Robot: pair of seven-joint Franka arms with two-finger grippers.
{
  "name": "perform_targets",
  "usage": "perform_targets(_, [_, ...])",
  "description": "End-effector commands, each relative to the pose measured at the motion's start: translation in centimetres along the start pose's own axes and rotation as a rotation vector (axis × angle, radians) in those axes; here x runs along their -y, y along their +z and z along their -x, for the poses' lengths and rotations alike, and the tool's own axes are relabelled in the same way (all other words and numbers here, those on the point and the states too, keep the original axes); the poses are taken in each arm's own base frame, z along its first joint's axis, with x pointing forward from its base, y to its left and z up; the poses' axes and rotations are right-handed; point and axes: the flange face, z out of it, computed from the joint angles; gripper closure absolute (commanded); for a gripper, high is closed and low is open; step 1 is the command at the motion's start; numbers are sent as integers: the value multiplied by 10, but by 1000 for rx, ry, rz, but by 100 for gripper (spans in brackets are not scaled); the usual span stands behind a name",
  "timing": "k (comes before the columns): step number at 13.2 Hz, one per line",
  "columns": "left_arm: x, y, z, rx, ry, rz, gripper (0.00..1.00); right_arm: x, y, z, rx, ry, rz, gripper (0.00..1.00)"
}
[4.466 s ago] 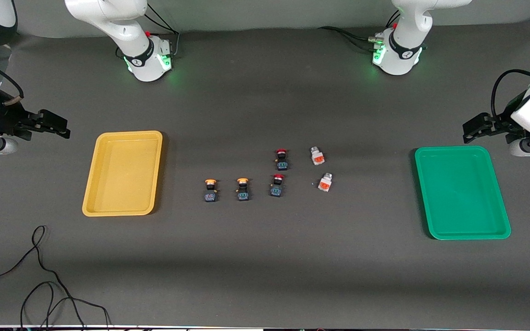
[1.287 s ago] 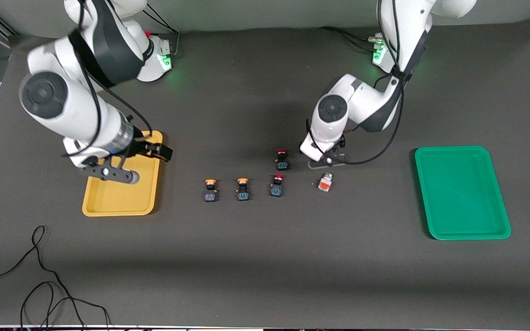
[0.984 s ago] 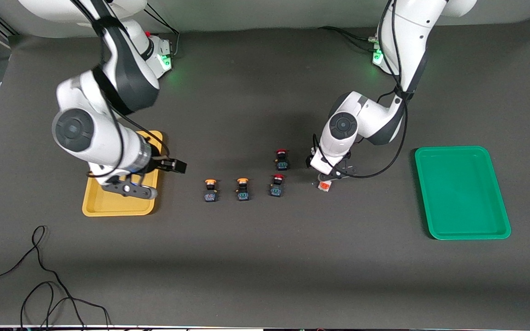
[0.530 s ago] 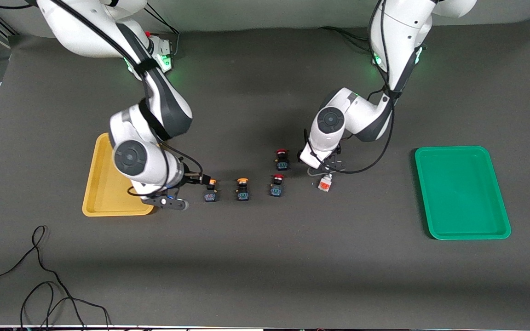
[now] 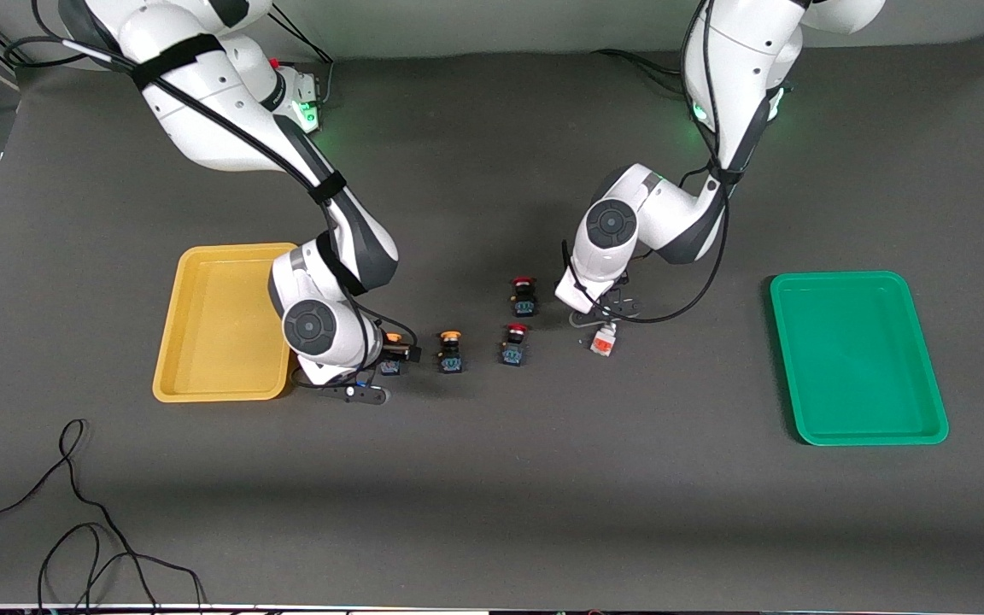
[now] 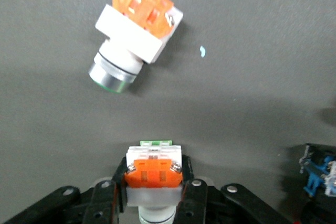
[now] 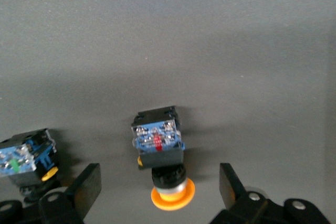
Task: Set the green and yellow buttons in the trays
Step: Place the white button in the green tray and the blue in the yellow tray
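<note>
The right gripper has come down from beside the yellow tray to the first yellow-capped button, the one closest to that tray. Its fingers stand wide apart, one on each side of the button, and they do not touch it. The button lies on the table with its orange-yellow cap toward the gripper and its blue terminal face away from it. Earlier the gripper was much higher up; now it is low over the button. The second yellow-capped button is just beside, toward the left arm's end, and it has not moved.

The left gripper is low over the table and is closed on a white button with an orange block, which sits between its fingers. This is the button that lay farther from the front camera in the earliest frame; that place is now covered by the arm. The other white button lies on the table just in front of the gripper, tilted, where it was before. Two red-capped buttons rest beside the gripper toward the right arm's end, unmoved.

The green tray is well apart from the left gripper, at the left arm's end of the table. No button lies in either tray.
</note>
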Motion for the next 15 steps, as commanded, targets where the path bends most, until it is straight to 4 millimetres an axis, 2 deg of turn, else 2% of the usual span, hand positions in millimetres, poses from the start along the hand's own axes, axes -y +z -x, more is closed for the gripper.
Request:
perform_targets(1, [3, -54, -3, -11, -52, 8, 91, 3, 3, -3, -12, 14, -1, 0])
perform_targets(3, [16, -119, -8, -25, -73, 15, 93, 2, 12, -5, -17, 17, -2, 0])
perform_targets(5, [35, -167, -13, -19, -112, 40, 91, 2, 18, -6, -19, 18, -3, 0])
perform_targets(6, [47, -180, -16, -16, -106, 32, 92, 2, 19, -6, -24, 18, -6, 10])
perform_targets(7, [63, -191, -23, -5, -41, 19, 92, 2, 19, -7, -25, 18, -7, 30])
perform_targets(8, [101, -204, -47, 9, 3, 11, 92, 2, 19, -7, -25, 18, -7, 67])
perform_targets(9, [142, -215, -70, 35, 54, 2, 92, 2, 18, -8, -29, 16, -6, 100])
perform_targets(12, [274, -246, -131, 106, 229, 24, 93, 4, -1, -7, -47, 15, -19, 100])
perform_targets(13, [319, -246, -146, 113, 258, 31, 94, 5, -23, -6, -62, 12, -29, 100])
perform_targets(15, [379, -235, -162, 118, 292, 20, 95, -1, -67, 1, -48, 15, -21, 100])
